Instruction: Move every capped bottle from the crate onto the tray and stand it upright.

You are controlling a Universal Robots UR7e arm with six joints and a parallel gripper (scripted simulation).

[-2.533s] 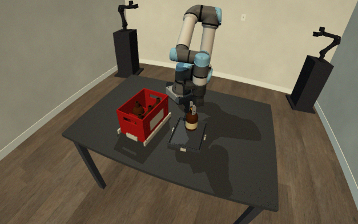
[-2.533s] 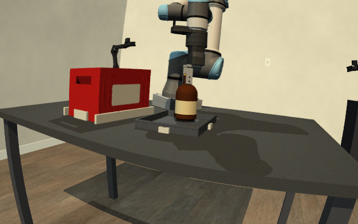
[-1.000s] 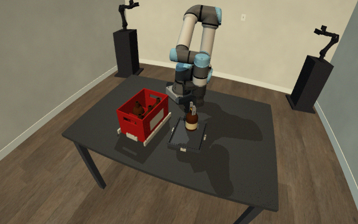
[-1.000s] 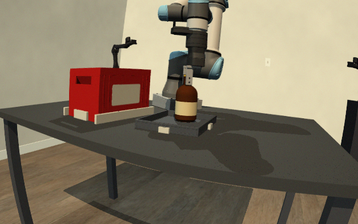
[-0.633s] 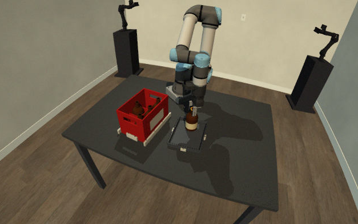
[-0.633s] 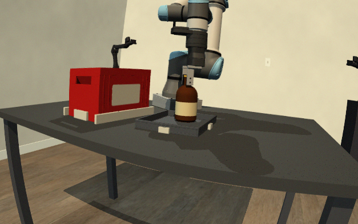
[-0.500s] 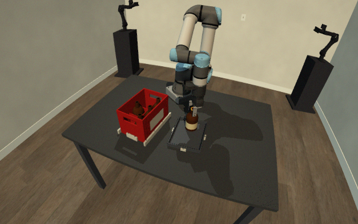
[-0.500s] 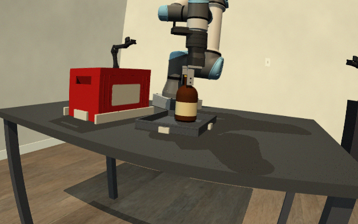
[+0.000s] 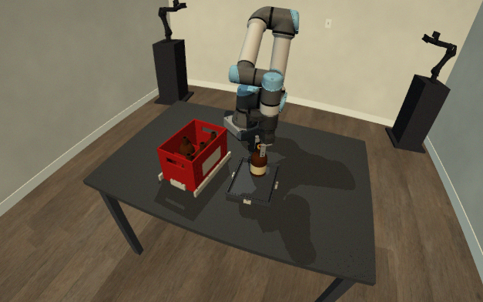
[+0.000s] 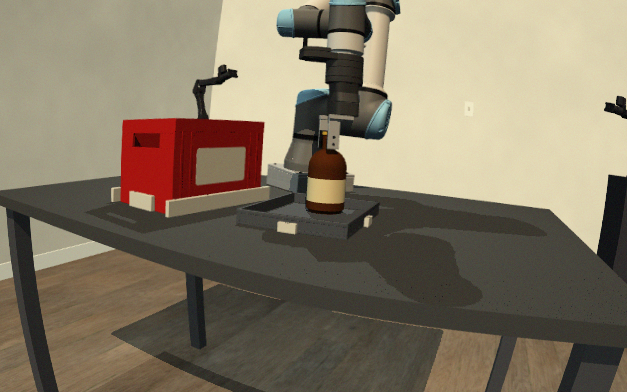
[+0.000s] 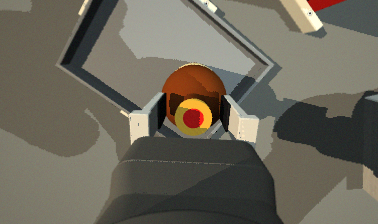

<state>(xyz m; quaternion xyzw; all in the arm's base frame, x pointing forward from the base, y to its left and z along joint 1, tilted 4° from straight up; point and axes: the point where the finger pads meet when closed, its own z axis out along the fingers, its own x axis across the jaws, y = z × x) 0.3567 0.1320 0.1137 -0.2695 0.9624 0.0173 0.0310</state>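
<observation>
A brown bottle with a cream label (image 9: 258,169) (image 10: 325,191) stands upright on the dark tray (image 9: 243,188) (image 10: 260,221) (image 11: 163,40), near its back corner. Its yellow and red cap (image 11: 193,119) faces up in the wrist view. My gripper (image 9: 259,149) (image 10: 328,142) (image 11: 193,105) is open, with one finger on each side of the neck and a gap on both sides. The red crate (image 9: 176,172) (image 10: 150,170) (image 11: 329,4) stands left of the tray. Several brown bottles (image 9: 186,149) are in it; I cannot make out caps on them. The exterior view shows only its outer walls.
Pale strips (image 9: 212,175) (image 10: 217,201) (image 11: 302,15) run along the crate's base, and small pale blocks (image 9: 246,202) (image 10: 287,227) sit at the tray's sides. The crate's walls rise well above the tray's low rim. The arm's base (image 9: 239,126) is behind the tray.
</observation>
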